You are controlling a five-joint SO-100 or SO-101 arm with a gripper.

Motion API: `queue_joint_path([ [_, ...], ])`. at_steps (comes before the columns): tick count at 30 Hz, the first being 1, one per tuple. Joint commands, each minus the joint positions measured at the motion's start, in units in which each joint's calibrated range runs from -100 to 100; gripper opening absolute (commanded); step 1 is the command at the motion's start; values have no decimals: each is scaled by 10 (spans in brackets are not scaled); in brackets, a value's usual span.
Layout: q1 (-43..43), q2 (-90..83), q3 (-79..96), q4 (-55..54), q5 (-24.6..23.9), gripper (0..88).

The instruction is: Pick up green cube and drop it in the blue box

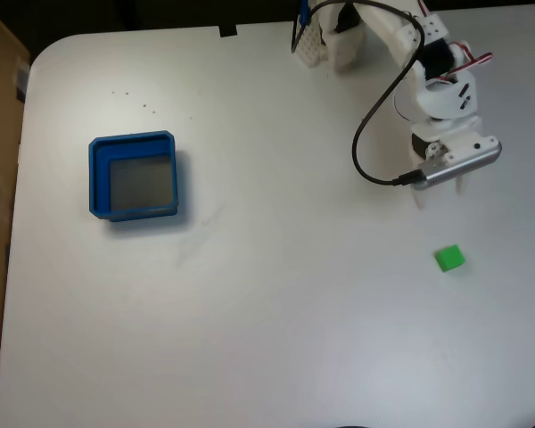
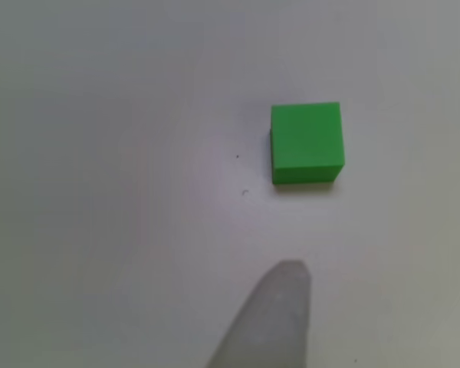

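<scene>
Blue box (image 1: 135, 176): sits on the left part of the table in the fixed view, square, thick blue walls, one clipped corner at upper right, grey floor bare.
Table (image 1: 250, 312): white, smooth, rounded corner at upper left; a few tiny dark specks above the box; brown board along the left edge, dark floor beyond the top edge.
Arm (image 1: 428, 80): white, reaching from the upper edge down the right side in the fixed view, bent over so the wrist points down at the table; a black cable (image 1: 370, 134) loops from the base to the wrist.
Gripper (image 1: 440, 198): two pale fingers spread apart, nothing between them, tips well above the table, above the cube in the fixed view and apart from it.
Fingertip (image 2: 272, 322): one blurred grey tip rises from the bottom edge of the other view, short of the cube.
Green cube (image 1: 448, 259): lies on the table at right, well apart from the box; in the other view (image 2: 307, 143) it lies flat, untouched.
</scene>
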Motion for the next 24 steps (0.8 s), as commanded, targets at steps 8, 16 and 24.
queue_joint_path([
  [8, -3, 128, -234, 68, 1, 270],
  [16, -4, 212, -326, 68, 1, 270],
  [24, -3, 289, -413, 68, 1, 270],
])
